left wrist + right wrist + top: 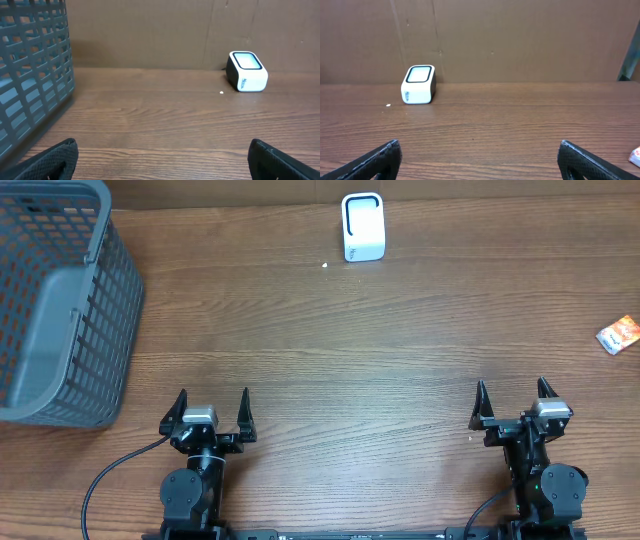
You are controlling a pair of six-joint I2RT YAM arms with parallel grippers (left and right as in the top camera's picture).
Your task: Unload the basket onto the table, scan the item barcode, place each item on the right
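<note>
Wood-grain table (pixel 330 350) fills pretty much the whole shot, with a grey mesh basket (pixel 110 330) at the far left corner. Both arms sit at the near edge, and the left gripper (pixel 213 395) and right gripper (pixel 511 385) have their fingers spread wide with nothing in them. A white boxy scanner (pixel 362 226) stands mid-table at the far edge. The item, a little orange packet (pixel 618 335), lies by the right edge, apart from the right gripper. A tiny white speck (pixel 325 265) sits near the scanner.
</note>
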